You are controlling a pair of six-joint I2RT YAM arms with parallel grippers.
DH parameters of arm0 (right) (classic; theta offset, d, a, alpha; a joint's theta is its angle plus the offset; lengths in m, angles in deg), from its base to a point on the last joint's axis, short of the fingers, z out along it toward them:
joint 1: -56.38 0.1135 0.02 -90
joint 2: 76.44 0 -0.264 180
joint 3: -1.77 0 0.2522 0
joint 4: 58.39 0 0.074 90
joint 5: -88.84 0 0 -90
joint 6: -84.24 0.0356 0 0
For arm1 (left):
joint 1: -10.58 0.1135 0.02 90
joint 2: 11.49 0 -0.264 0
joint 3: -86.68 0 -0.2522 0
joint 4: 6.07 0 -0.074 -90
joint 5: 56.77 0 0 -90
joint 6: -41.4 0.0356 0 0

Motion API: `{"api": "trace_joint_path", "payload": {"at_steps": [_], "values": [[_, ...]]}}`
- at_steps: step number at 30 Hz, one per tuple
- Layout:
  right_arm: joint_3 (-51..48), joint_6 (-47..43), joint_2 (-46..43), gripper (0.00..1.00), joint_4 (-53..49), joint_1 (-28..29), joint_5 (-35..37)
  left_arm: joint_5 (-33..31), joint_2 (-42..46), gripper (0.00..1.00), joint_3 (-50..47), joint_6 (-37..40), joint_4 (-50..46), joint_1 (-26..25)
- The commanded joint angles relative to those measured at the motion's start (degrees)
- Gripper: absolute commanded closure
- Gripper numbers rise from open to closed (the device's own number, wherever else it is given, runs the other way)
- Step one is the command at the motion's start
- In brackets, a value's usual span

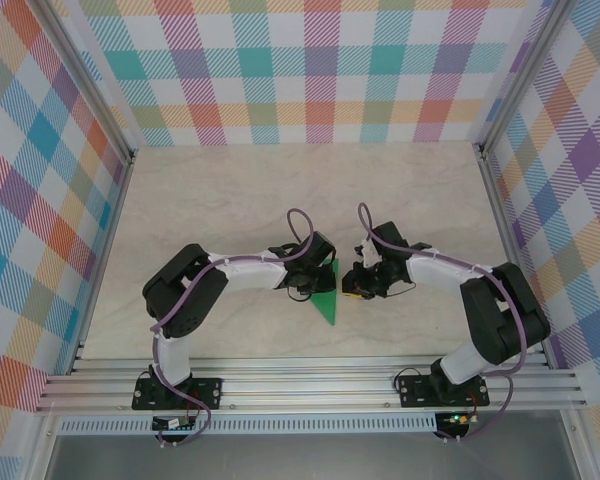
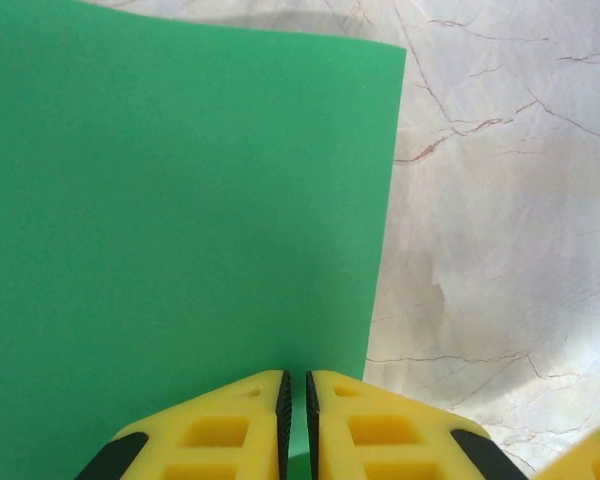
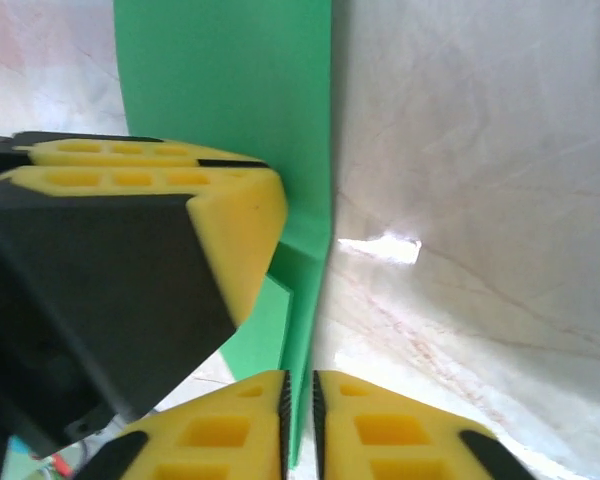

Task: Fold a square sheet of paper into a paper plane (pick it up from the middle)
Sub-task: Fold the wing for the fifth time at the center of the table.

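The bright-green sheet of paper (image 1: 329,300) is folded and lies under my left gripper at the table's middle. From above it looks like a narrow triangle pointing toward the near edge. My left gripper (image 1: 320,278) is shut on it, and in the left wrist view the paper (image 2: 180,200) spreads wide beyond the pinching left gripper (image 2: 296,385). My right gripper (image 1: 352,285) is closing on the opposite edge. In the right wrist view the paper (image 3: 230,90) shows stepped folded layers running up from the right gripper (image 3: 299,385). The left gripper's yellow fingers (image 3: 230,200) press the paper close by.
The pale marbled table (image 1: 230,190) is walled by checked panels (image 1: 310,80) at the back and both sides. An aluminium rail (image 1: 310,385) carrying both arm bases runs along the near edge. The two wrists sit very close together.
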Motion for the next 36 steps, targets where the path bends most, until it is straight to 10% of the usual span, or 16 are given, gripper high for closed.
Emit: {"api": "trace_joint_path", "payload": {"at_steps": [1, 36], "values": [[-2.43, 4.27, -1.49, 0.88, 5.02, 0.12, -5.99, -1.04, -1.14, 0.85, 0.51, 0.33, -2.03, -0.45], [-5.95, 17.95, 6.07, 0.90, 20.20, 1.91, -6.18, -3.85, 3.55, 0.85, -5.65, -8.53, 3.48, -0.50]]}}
